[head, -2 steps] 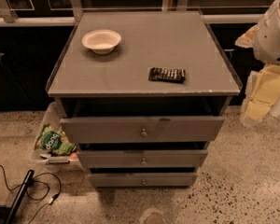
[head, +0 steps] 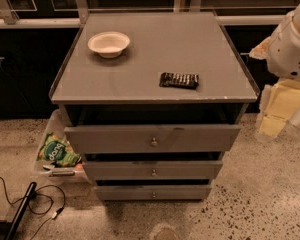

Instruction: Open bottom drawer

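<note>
The grey cabinet [head: 155, 69] has three flat-fronted drawers stacked below its top. The bottom drawer [head: 125, 192] is the narrowest and lowest, with a small round metal knob [head: 153, 194], and its front sits just above the floor. Above it are the mid-sized drawer [head: 190, 170] and the widest top drawer [head: 110, 138]. My arm [head: 292, 44] comes in at the right edge. My cream-coloured gripper [head: 279, 109] hangs beside the cabinet's right side, higher than the cabinet top and well apart from the bottom drawer's knob.
A white bowl [head: 109, 43] and a dark flat packet [head: 179, 80] lie on the cabinet top. A green snack bag [head: 57, 150] lies in a clear bin left of the cabinet. Black cables [head: 35, 201] run over the speckled floor at lower left.
</note>
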Robot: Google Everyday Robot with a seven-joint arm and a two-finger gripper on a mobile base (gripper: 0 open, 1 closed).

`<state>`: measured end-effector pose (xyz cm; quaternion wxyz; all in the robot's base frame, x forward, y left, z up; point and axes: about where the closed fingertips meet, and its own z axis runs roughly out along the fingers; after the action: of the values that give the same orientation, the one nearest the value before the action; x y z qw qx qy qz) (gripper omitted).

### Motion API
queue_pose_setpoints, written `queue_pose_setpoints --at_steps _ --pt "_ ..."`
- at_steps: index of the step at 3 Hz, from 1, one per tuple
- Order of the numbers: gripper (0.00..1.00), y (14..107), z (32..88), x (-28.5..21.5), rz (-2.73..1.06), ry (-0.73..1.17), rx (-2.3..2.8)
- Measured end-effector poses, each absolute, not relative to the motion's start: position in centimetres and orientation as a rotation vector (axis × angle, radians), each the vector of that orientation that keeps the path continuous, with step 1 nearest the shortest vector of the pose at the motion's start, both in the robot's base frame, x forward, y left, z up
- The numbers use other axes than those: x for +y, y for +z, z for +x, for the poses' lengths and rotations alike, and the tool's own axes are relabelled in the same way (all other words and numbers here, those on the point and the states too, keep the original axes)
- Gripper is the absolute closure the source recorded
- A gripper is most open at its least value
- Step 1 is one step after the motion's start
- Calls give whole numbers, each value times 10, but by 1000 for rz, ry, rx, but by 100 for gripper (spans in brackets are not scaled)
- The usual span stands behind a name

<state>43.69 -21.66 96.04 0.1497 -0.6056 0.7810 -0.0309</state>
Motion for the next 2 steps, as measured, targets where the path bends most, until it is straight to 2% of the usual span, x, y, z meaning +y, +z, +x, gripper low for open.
queue_pose_setpoints --at_steps 2 --pt "0 854 407 -216 -1853 45 2200"
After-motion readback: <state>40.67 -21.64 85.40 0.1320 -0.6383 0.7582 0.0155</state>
